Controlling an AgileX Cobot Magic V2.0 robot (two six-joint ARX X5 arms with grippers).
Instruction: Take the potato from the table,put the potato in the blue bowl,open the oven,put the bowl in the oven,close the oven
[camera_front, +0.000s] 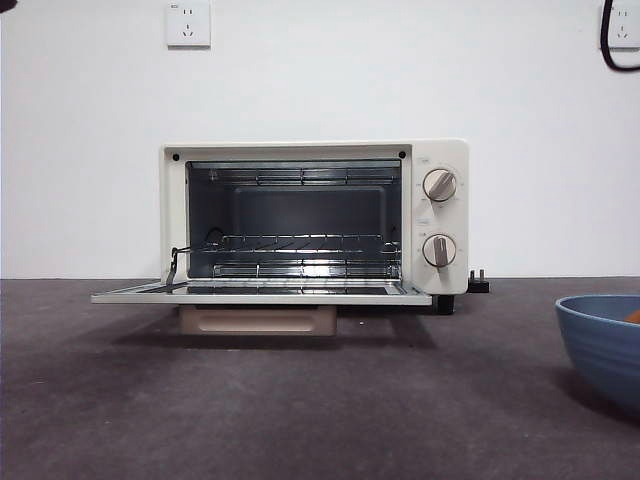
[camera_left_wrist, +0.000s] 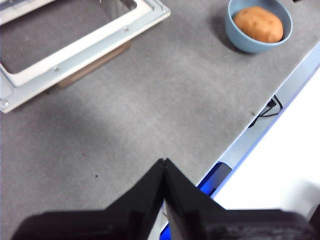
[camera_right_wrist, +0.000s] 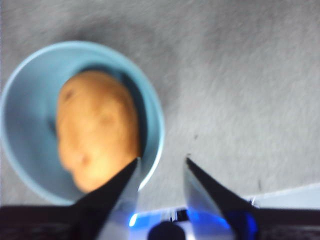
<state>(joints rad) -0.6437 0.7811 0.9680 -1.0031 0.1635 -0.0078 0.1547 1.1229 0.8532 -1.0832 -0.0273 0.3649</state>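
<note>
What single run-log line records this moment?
oven: door open | potato: in blue bowl | left gripper: shut, empty | right gripper: open above bowl

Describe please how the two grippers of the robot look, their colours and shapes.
The left gripper has two matte black jaws, wedge-shaped and tapering to sharp tips, on a broad black base. The right gripper has the same black pointed jaws; their inner faces look pale and shiny, and a blue glow shows at their base. No cables or markings are visible on either.

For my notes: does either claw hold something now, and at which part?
Nothing is held. The left claw is shut on nothing; the right claw is open above the blue bowl with the potato.
</note>
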